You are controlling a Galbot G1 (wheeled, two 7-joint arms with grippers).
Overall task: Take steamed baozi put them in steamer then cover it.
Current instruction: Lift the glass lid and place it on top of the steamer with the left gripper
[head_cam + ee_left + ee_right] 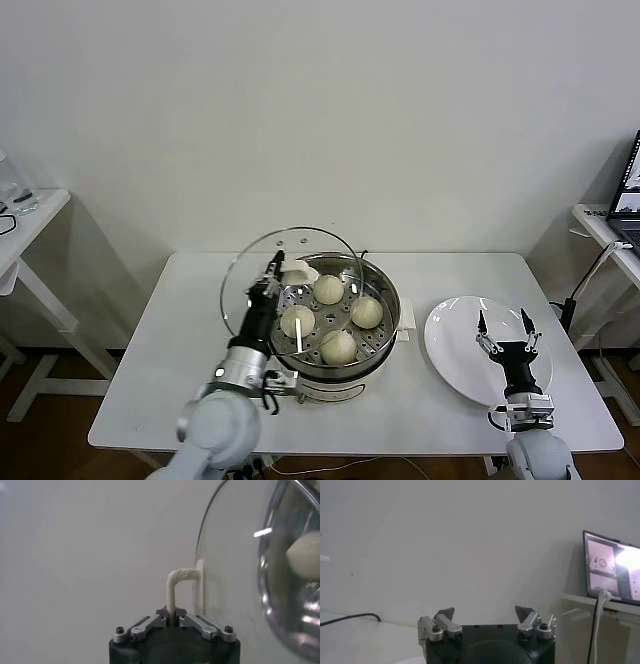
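Several cream-white baozi (329,289) lie on the perforated tray inside the shiny steamer (392,305) at the table's middle. The clear glass cover (255,262) hangs tilted on edge over the steamer's left rim. My left gripper (275,268) is shut on the cover's white handle (172,591), and the glass disc (235,555) stands beside the handle in the left wrist view. One baozi (304,554) shows through the glass. My right gripper (505,325) hovers open and empty over the white plate (450,345).
The empty white plate lies to the right of the steamer. A side table (30,225) stands at the far left. A second side table (610,228) with a laptop (612,566) stands at the far right. A black cable (347,618) runs along the table.
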